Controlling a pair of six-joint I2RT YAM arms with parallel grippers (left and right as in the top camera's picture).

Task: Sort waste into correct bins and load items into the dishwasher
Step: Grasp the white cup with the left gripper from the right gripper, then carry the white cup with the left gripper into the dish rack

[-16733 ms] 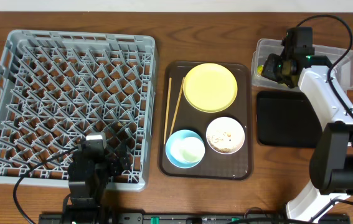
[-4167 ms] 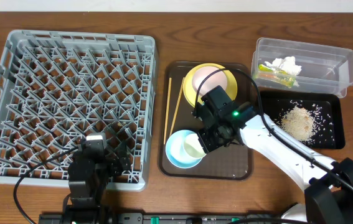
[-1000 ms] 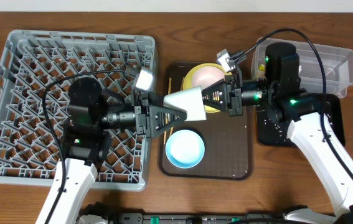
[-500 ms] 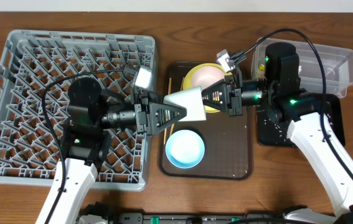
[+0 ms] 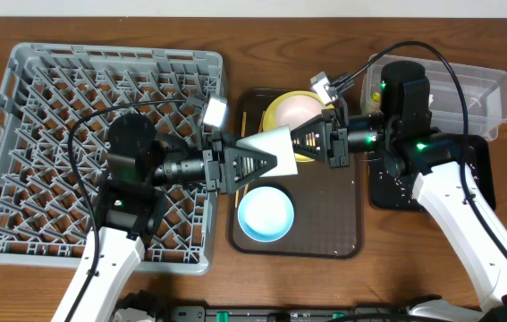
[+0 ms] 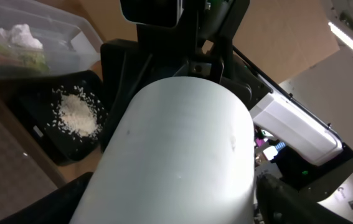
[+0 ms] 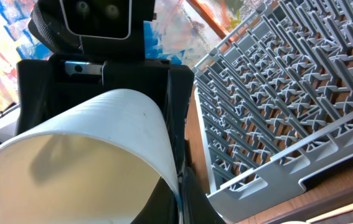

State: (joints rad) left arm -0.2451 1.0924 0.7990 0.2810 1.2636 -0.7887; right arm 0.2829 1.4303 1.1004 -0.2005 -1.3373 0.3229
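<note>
The small white bowl (image 5: 272,149) hangs on its side in the air above the brown serving tray, between both arms. My right gripper (image 5: 294,143) is shut on its rim, with one finger inside the bowl (image 7: 70,168) and one outside; the right wrist view shows the gripper (image 7: 179,200) pinching the rim. My left gripper (image 5: 260,163) is open, and its fingers (image 6: 64,200) flank the bowl's outer wall (image 6: 182,155). The light blue bowl (image 5: 265,215) sits on the tray below. The yellow plate (image 5: 274,114) and chopstick (image 5: 242,121) lie partly hidden. The grey dish rack (image 5: 101,134) is at the left.
The brown serving tray (image 5: 325,228) is in the middle. The clear tub (image 5: 481,89) at the back right holds the tissue (image 6: 23,36) and wrapper (image 6: 8,56). The black tray (image 6: 51,134) holds the rice crumbs (image 6: 76,115); my right arm covers most of it in the overhead view.
My left gripper has moved to the right, so its fingers now reach along the white bowl's sides. The right gripper and the bowl have moved up off the tray.
</note>
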